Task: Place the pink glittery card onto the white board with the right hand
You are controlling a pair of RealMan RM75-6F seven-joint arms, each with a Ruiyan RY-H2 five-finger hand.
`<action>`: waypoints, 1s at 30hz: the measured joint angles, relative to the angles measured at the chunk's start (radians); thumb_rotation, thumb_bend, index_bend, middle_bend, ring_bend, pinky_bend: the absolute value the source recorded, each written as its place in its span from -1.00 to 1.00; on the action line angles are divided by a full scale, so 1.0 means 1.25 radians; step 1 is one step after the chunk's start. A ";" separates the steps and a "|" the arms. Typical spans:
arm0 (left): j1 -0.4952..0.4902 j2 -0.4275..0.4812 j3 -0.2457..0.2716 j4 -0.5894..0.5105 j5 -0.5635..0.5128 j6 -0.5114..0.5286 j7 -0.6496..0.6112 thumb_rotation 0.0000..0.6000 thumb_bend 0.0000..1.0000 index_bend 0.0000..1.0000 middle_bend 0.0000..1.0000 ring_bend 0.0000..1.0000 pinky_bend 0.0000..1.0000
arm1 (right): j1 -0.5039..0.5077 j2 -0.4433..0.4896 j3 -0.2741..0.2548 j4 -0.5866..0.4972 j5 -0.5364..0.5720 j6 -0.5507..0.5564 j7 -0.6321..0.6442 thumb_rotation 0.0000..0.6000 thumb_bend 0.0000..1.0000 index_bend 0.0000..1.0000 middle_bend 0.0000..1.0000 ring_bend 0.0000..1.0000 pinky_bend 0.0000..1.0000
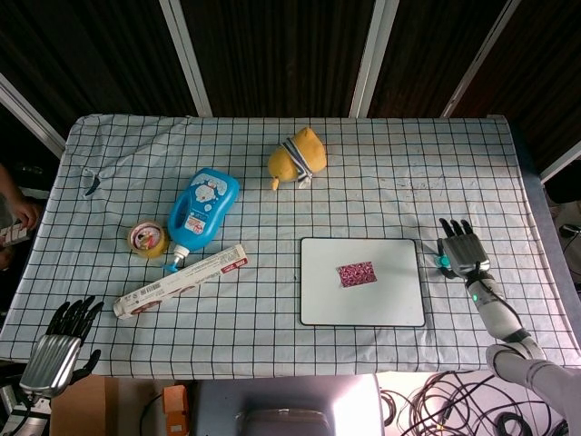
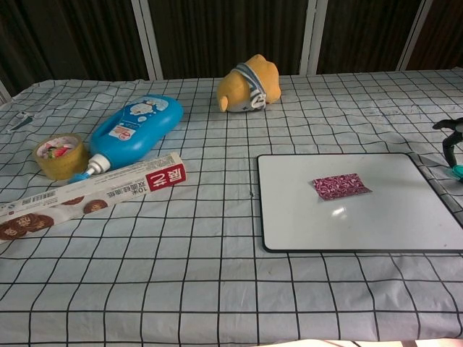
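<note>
Beside the board's right edge, the right hand is held over the counter with a small teal object between its thumb and index finger, fingers spread. On the white board, the pink glittery card is seen lying flat near the middle. Off the near-left corner, the left hand is kept empty, fingers apart.

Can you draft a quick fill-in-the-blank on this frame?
1. The pink glittery card lies on the ____.
2. The blue bottle lies between the roll of tape and the ____ plush toy.
3. The right hand has ____ between its thumb and index finger.

Missing words: white board; yellow; a small teal object
</note>
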 measured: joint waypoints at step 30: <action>0.009 0.011 0.001 0.010 0.003 0.020 -0.036 1.00 -0.26 -1.00 -1.00 -1.00 -0.99 | 0.106 -0.012 0.073 -0.379 0.110 0.055 -0.300 1.00 -0.57 0.04 -1.00 -1.00 -1.00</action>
